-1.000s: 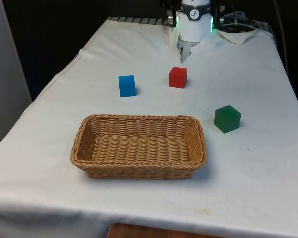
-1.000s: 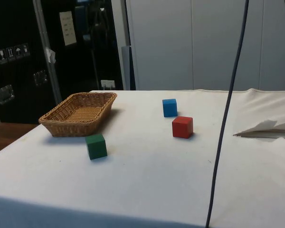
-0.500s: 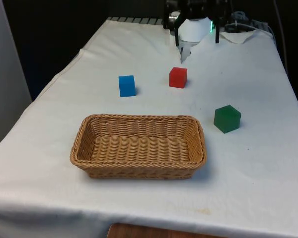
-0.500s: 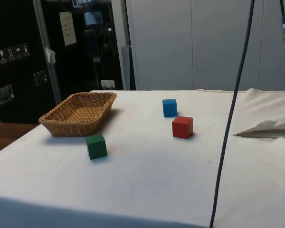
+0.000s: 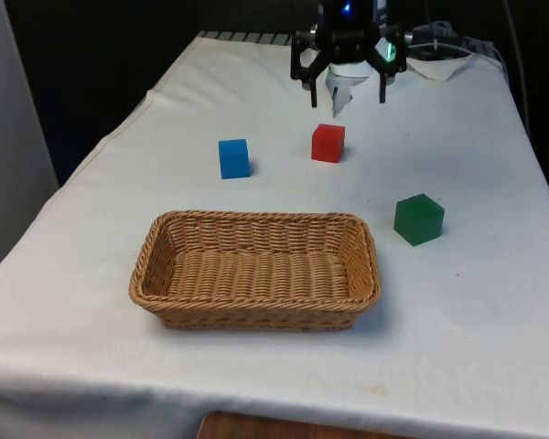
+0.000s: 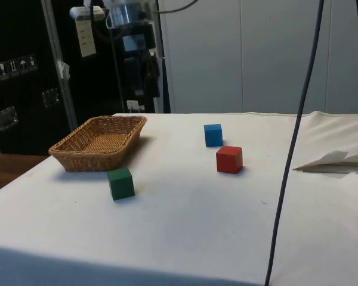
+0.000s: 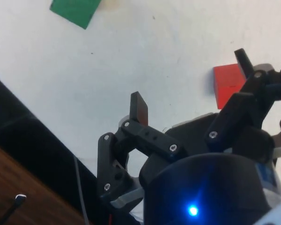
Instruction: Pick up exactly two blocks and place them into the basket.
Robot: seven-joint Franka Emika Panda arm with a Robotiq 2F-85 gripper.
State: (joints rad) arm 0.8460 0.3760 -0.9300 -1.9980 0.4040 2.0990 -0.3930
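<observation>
So nothing is placed yet. Front view: gripper (image 5: 347,96) hangs spread open, empty, just beyond the red block (image 5: 328,143); blue block (image 5: 233,157) to its left, green block (image 5: 418,219) nearer, right. Wicker basket (image 5: 256,312) is empty. Side view: all three blocks sit on the cloth, outside the basket. Wrist view: fingers (image 7: 139,108) apart, red block beside one finger.

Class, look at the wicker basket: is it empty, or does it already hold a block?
Empty. The basket shows bare weave inside, and the blue, red and green blocks all sit on the cloth outside it.
</observation>
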